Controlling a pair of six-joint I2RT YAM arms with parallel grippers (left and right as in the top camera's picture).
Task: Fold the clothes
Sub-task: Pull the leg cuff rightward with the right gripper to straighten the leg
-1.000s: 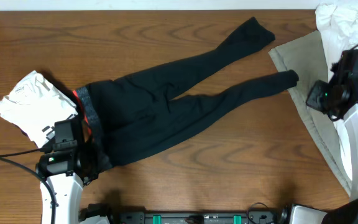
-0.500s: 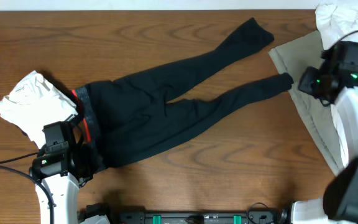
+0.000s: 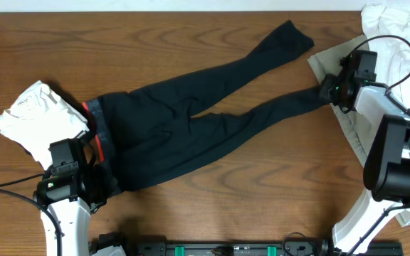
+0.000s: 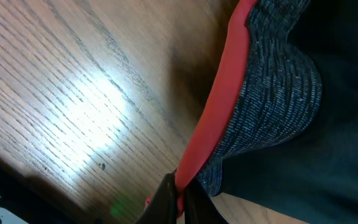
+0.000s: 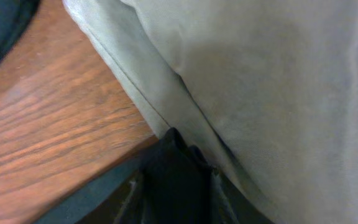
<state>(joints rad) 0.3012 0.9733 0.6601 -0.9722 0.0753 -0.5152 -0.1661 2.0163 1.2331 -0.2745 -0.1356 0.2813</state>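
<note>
The left gripper (image 4: 180,198) is pinched tight on the red-lined waistband (image 4: 229,106) of the black trousers (image 3: 184,131), near left on the table (image 3: 262,192). Their legs run off to the far right. The right gripper (image 5: 174,190) straddles a leg cuff (image 5: 173,165) beside the khaki cloth (image 5: 260,93), seen clearly only from its wrist; I can't tell if it grips.

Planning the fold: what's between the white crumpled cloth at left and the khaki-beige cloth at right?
The long black trousers, grey waistband toward the white cloth, leg ends toward the khaki-beige cloth. Overhead view shows it.
</note>
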